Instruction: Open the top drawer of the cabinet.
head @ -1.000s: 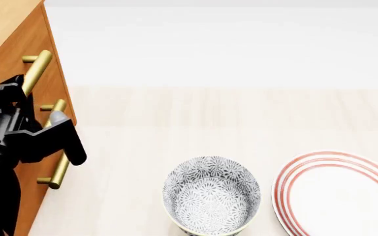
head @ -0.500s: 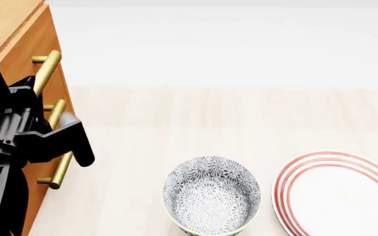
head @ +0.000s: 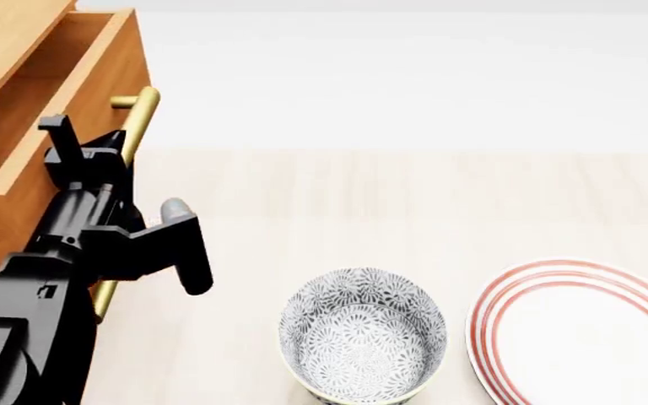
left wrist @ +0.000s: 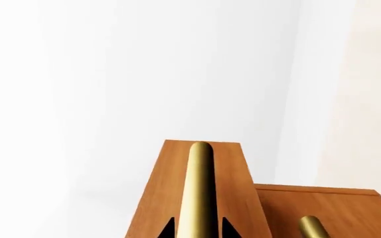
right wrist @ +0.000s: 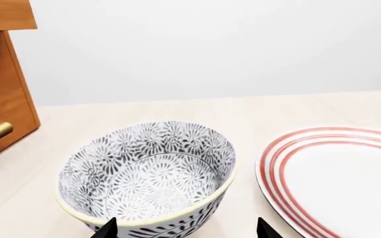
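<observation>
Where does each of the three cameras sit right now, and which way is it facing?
Head view: on the head, looking down at the top drawer, bowl and plate; left arm shows.
Left wrist view: by the left gripper, sighting along the drawer's brass handle; fingertips show.
Right wrist view: by the right gripper, facing bowl and plate; fingertips show.
Shared: head and right wrist both see bowl and plate.

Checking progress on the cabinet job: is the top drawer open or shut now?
Partly open. The top drawer juts out from the cabinet, its hollow inside showing, with the left hand at its brass handle.
</observation>
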Available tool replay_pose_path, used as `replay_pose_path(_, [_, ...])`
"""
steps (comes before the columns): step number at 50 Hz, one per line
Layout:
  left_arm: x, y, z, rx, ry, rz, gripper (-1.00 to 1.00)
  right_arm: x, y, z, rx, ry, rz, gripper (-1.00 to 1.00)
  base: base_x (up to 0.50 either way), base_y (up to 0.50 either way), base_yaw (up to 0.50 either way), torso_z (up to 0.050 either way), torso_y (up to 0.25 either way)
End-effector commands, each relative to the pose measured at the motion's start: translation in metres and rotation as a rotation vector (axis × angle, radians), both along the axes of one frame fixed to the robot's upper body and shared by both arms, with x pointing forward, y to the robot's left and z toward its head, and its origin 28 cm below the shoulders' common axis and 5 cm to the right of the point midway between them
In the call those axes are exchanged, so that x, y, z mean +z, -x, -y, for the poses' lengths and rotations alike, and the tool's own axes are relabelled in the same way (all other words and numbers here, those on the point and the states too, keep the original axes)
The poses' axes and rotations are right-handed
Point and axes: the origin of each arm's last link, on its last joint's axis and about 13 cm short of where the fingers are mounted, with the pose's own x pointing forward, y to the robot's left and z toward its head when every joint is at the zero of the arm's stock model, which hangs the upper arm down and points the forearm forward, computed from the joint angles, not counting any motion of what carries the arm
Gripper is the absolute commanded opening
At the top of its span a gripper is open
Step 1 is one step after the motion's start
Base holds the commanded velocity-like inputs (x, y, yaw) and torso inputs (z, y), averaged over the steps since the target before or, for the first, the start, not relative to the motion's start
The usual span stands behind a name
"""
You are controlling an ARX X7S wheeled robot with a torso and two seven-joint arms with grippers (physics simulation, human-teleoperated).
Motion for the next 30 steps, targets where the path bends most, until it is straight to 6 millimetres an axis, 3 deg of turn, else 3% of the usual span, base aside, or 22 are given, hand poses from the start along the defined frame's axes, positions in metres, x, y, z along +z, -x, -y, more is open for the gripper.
replay_pose_path(1, [0.009,0.002,0.041,-0.149,0.049,0.008,-1.0,0.003,-0.001,-0.001,0.013,-0.01,0.013,1.0,0.0,0.0,0.0,0.0,0.0])
replay_pose_path(30, [0.023,0.017,0.083,-0.292,0.059,0.032,-1.0,0.0,-0.001,-0.001,0.025,-0.014,0.006,1.0,-0.01,0.0,0.0,0.0,0.003])
